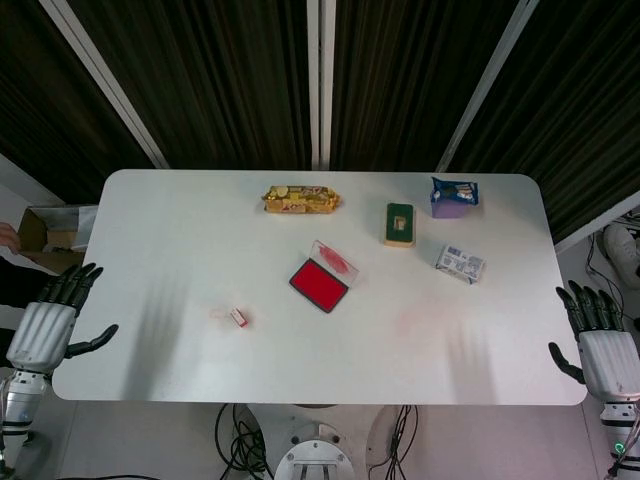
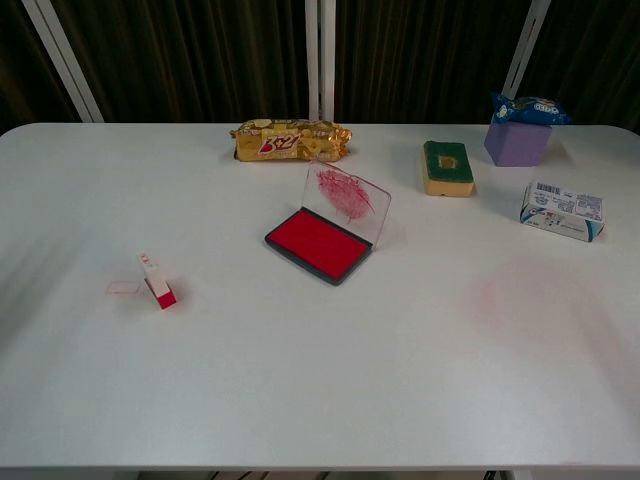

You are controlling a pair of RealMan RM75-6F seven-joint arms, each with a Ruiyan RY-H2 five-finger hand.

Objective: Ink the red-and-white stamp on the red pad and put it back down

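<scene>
Lying tilted near the open red ink pad (image 2: 318, 243), the small red-and-white stamp (image 2: 157, 280) could be knocked over if pinched off-centre by either empty, spread hand (image 1: 45, 325).

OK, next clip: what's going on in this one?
Nothing is being handled at this moment. Both hands, left and right, hover open off the table's side edges, holding nothing. The stamp lies on its side on the table, nearer the left hand, untouched. The red pad sits mid-table with its clear lid propped open. A snack pack, a sponge and small boxes lie along the far side.
</scene>
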